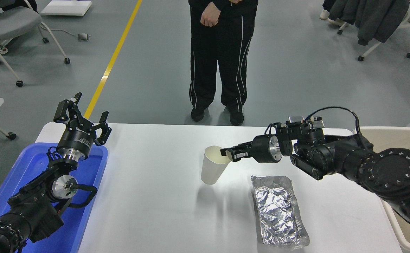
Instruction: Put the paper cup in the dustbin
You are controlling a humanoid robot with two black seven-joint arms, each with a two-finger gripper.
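The paper cup (212, 169) is cream-white and upright, held off the table near its middle, with its shadow on the tabletop below. My right gripper (227, 155) is shut on the cup's right rim, one finger inside and one outside. The right arm comes in from the right edge. The beige dustbin (391, 135) stands at the table's right end, partly hidden behind that arm. My left gripper (82, 116) is open and parked over the blue tub at the lower left.
A crinkled silver foil tray (279, 211) lies on the white table (148, 196) just right of and below the cup. A blue plastic tub (82, 196) sits at the left edge. A person (222, 52) in black stands at the far side.
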